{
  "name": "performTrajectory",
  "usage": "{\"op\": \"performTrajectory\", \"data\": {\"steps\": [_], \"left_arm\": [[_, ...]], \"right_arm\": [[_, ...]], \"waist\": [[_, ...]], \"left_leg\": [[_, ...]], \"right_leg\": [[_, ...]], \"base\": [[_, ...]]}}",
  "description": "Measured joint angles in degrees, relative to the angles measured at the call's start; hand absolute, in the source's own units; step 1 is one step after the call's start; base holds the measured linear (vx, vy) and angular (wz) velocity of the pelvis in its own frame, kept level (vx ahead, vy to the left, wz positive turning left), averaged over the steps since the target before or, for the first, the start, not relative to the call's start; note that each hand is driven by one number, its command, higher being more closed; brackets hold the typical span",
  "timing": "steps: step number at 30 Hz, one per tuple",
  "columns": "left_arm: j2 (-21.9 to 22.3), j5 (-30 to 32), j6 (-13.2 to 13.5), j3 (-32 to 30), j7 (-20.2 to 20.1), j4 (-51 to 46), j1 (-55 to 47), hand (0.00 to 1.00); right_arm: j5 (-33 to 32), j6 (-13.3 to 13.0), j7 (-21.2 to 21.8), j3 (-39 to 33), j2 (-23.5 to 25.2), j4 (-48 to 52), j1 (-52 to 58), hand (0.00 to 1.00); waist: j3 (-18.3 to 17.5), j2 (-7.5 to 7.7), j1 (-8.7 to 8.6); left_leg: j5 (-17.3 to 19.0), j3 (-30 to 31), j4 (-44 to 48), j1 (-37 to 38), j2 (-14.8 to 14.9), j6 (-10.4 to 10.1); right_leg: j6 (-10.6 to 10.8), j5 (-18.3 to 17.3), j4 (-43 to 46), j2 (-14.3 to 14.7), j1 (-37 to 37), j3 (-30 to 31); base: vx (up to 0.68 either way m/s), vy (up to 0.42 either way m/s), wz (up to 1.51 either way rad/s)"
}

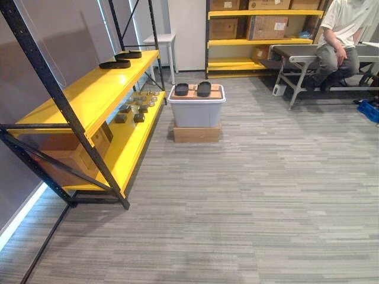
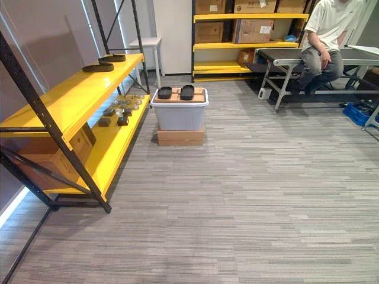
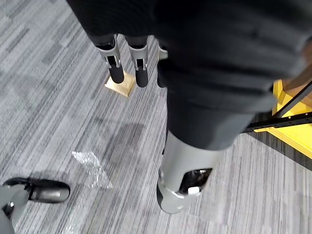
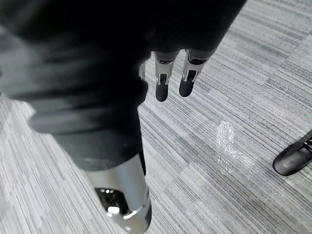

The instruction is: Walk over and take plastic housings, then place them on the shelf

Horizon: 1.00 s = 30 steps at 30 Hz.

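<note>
Carrying nothing in left hand [image 3: 115,68] or right hand [image 4: 162,85], both relaxed and straight, hanging free for walking. Heading for two black housings [image 1: 204,89] on bin [image 1: 196,112] lid at 12 o'clock, probably raised on box [image 1: 196,134] for reach. Destined for yellow shelf [image 1: 89,89] at 10 o'clock.

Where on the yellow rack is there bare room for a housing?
Upper shelf: bare from its near end up to the two black housings at the far end. Lower shelf: a bare strip between the cardboard box and the small parts, which crowd its far end.
</note>
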<state>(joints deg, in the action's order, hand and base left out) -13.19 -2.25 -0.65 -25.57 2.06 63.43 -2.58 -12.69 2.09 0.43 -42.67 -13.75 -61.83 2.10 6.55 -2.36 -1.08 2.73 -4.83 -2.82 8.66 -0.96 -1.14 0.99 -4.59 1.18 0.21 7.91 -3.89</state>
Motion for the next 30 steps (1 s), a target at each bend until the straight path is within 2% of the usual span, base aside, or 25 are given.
{"op": "performTrajectory", "data": {"steps": [7,12,19,27,29,30], "left_arm": [[0.2,-4.74,1.98,-0.41,-0.08,-3.97,-4.67,0.0],[1.54,-7.13,2.18,-1.18,-0.27,-3.98,-5.53,0.0],[2.21,-7.09,2.24,-0.76,-0.28,-3.99,-5.42,0.0],[2.41,-7.08,2.24,0.67,-0.25,-3.94,-5.5,0.0],[2.56,-7.27,2.24,1.61,-0.25,-4.15,-5.25,0.0],[2.57,-7.4,2.24,2.23,-0.24,-4.3,-4.87,0.0]], "right_arm": [[-0.43,-3.17,0.25,2.48,0.34,5.03,2.56,0.0],[-0.45,-3.22,0.06,2.46,0.92,4.88,4.36,0.0],[-5.05,-3.22,-0.09,2.45,2.52,4.26,4.53,0.0],[-6.11,-3.21,-0.51,3.44,3.15,2.16,3.82,0.0],[-6.09,-3.21,-0.97,3.41,3.33,1.93,1.86,0.0],[-6.09,-3.2,-0.99,3.42,3.44,1.95,1.07,0.0]], "waist": [[0.07,-0.11,0.05],[0.04,-0.11,0.01],[-0.11,-0.03,-0.18],[-0.06,0.48,0.16],[0.44,0.63,0.65],[1.29,0.74,0.7]], "left_leg": [[0.04,-0.89,0.0,-0.57,0.03,0.0],[-0.02,-1.18,-0.31,-0.26,0.03,0.1],[-0.15,-1.26,-0.88,0.31,0.02,0.27],[-0.36,-1.85,-1.5,-1.05,0.0,0.59],[1.57,-3.35,1.3,-3.6,-0.06,1.07],[3.11,-3.68,3.85,-4.73,-0.18,1.8]], "right_leg": [[-0.24,-0.14,0.04,0.0,-0.63,0.15],[-0.25,-0.15,0.03,-0.01,-0.53,0.17],[-0.25,-0.15,0.01,0.02,-0.28,-0.03],[-0.24,-0.14,0.07,0.07,-2.24,0.42],[0.51,-1.12,2.5,-0.19,-5.34,1.73],[1.41,-2.96,5.71,-0.67,-6.82,1.76]], "base": [[-0.05,-0.023,-0.04],[-0.01,-0.009,-0.01],[0.0,0.0,0.0],[-0.03,-0.016,-0.05],[-0.04,0.006,-0.28],[-0.02,0.02,-0.14]]}}
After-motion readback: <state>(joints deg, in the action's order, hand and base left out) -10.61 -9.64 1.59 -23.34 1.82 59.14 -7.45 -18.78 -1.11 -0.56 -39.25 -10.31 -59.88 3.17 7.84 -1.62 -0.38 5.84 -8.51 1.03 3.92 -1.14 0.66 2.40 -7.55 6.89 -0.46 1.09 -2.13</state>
